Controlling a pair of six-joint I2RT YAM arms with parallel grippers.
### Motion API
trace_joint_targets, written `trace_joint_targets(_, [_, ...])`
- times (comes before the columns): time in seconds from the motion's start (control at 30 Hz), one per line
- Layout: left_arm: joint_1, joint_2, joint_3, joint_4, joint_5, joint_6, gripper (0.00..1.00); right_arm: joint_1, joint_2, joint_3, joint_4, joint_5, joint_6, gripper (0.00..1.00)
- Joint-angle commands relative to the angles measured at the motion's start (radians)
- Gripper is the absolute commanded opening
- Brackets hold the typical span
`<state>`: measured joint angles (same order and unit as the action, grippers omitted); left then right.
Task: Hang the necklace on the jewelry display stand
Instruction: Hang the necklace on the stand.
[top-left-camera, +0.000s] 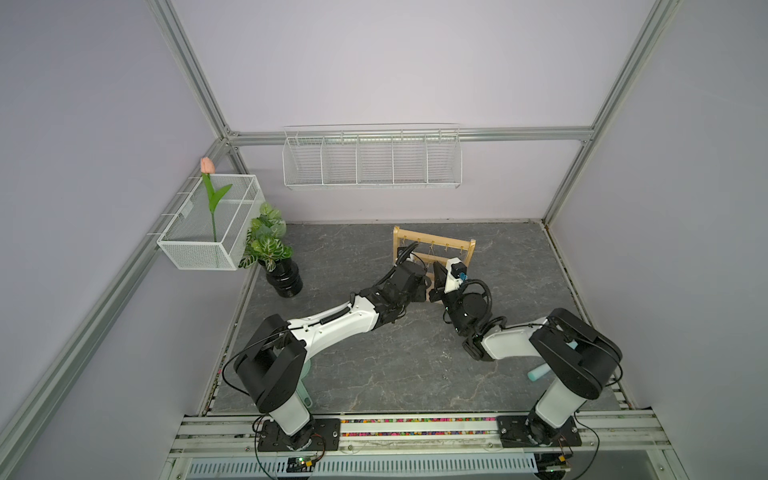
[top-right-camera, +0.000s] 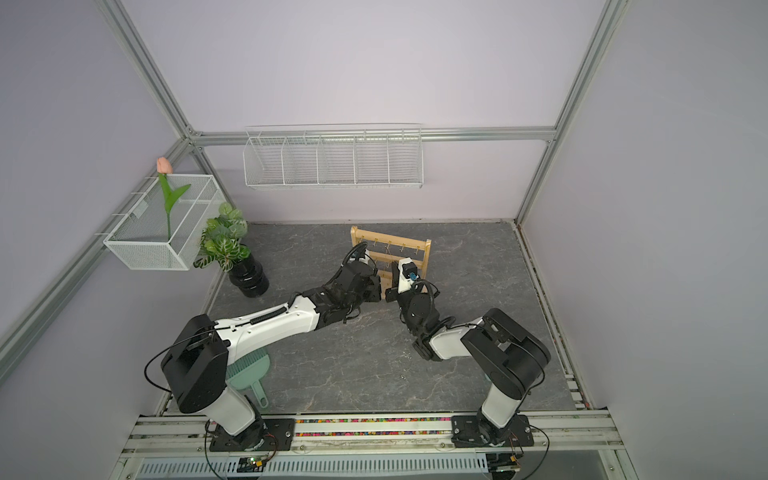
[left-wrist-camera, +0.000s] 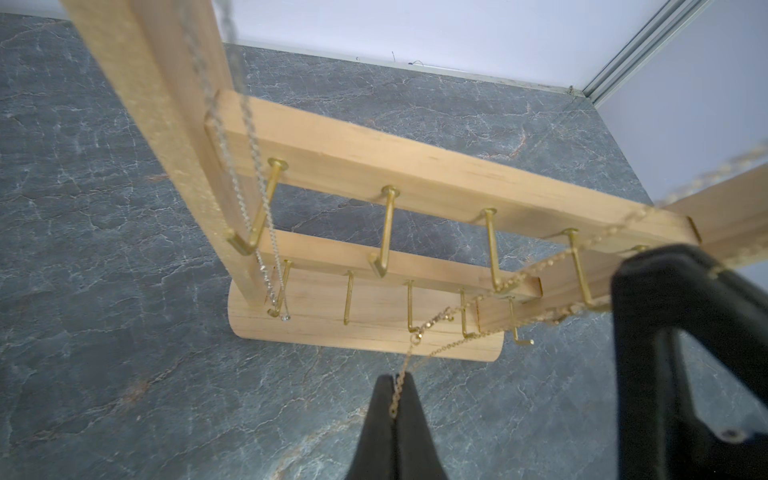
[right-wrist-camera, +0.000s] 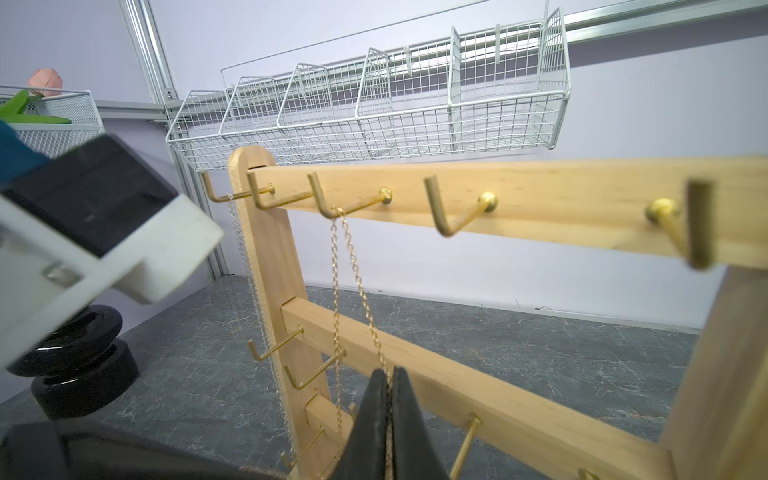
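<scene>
The jewelry display stand (top-left-camera: 434, 243) is a light wooden rack with gold hooks, standing at the back middle of the dark stone table. The necklace (right-wrist-camera: 337, 266), a thin gold chain, is looped over a hook on the top rail (right-wrist-camera: 540, 195), and two strands hang down from it. My right gripper (right-wrist-camera: 389, 372) is shut on one strand, low in front of the middle rail. My left gripper (left-wrist-camera: 397, 380) is shut on the gold chain too, in front of the stand's base (left-wrist-camera: 365, 320). A separate silver chain (left-wrist-camera: 249, 137) hangs by the stand's end post.
A white wire basket (top-left-camera: 372, 160) with dividers hangs on the back wall. A mesh basket (top-left-camera: 208, 245) holding a tulip is on the left wall, with a potted plant in a black vase (top-left-camera: 284, 278) below it. A green brush (top-right-camera: 249, 372) lies under the left arm.
</scene>
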<state>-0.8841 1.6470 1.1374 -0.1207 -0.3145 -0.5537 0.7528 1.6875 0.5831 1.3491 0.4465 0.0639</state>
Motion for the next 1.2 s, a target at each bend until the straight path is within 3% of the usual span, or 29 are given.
trace_joint_targets(0.0, [-0.003, 0.028, -0.009, 0.030, -0.010, -0.029, 0.00, 0.008, -0.038, 0.011, -0.005, -0.009, -0.017, 0.09])
trace_joint_targets(0.13, [-0.003, 0.031, -0.008, 0.025, -0.005, -0.034, 0.17, 0.008, -0.038, 0.020, -0.014, -0.009, -0.025, 0.09])
trace_joint_targets(0.53, [-0.003, -0.033, -0.030, -0.014, 0.018, -0.038, 0.40, 0.005, -0.038, 0.027, -0.023, -0.012, -0.026, 0.09])
trace_joint_targets(0.87, [-0.002, -0.028, -0.004, -0.042, 0.038, -0.056, 0.45, 0.001, -0.060, 0.009, -0.024, -0.011, -0.032, 0.09])
trace_joint_targets(1.0, [-0.003, -0.029, -0.014, -0.023, 0.058, -0.077, 0.42, -0.001, -0.092, -0.013, -0.039, -0.022, -0.030, 0.14])
trace_joint_targets(1.17, [-0.001, -0.024, 0.006, -0.024, 0.105, -0.071, 0.43, -0.026, -0.236, -0.006, -0.325, -0.115, 0.018, 0.25])
